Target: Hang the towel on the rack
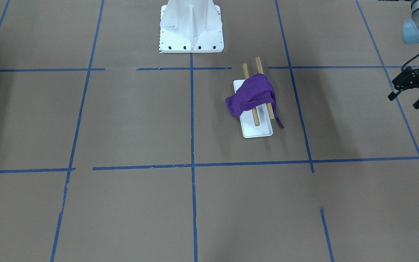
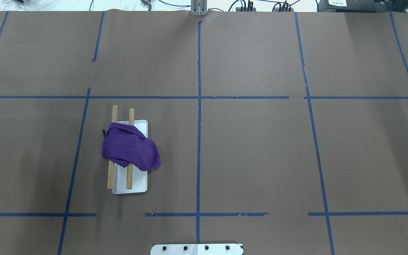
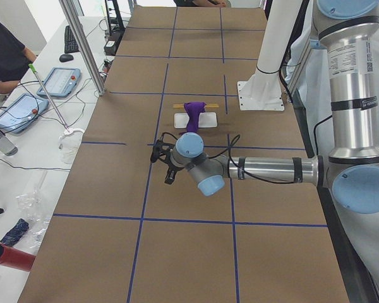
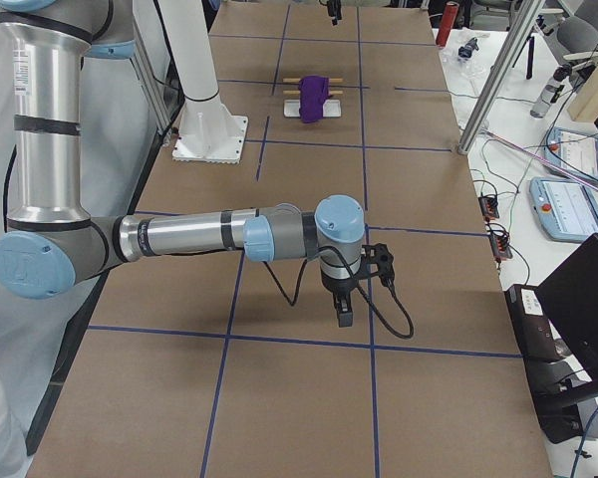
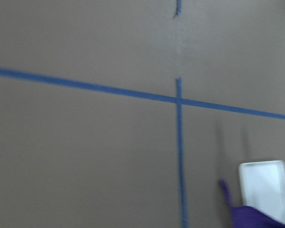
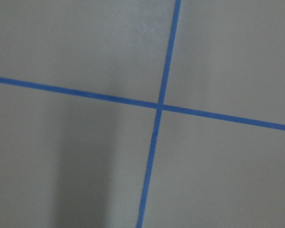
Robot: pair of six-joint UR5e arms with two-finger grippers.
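Observation:
A purple towel lies bunched over both wooden rods of the rack, one corner hanging down past the tray's edge. The towel and the rack also show in the overhead view, left of centre. My left gripper is open and empty, hovering well away from the rack at the table's side. Its wrist view catches a corner of the tray and a bit of towel. My right gripper shows only in the exterior right view, far from the rack; it is open.
The white bolted robot pedestal stands behind the rack. Blue tape lines divide the brown table into squares. Metal poles and a desk with tablets stand beyond the table's far edge.

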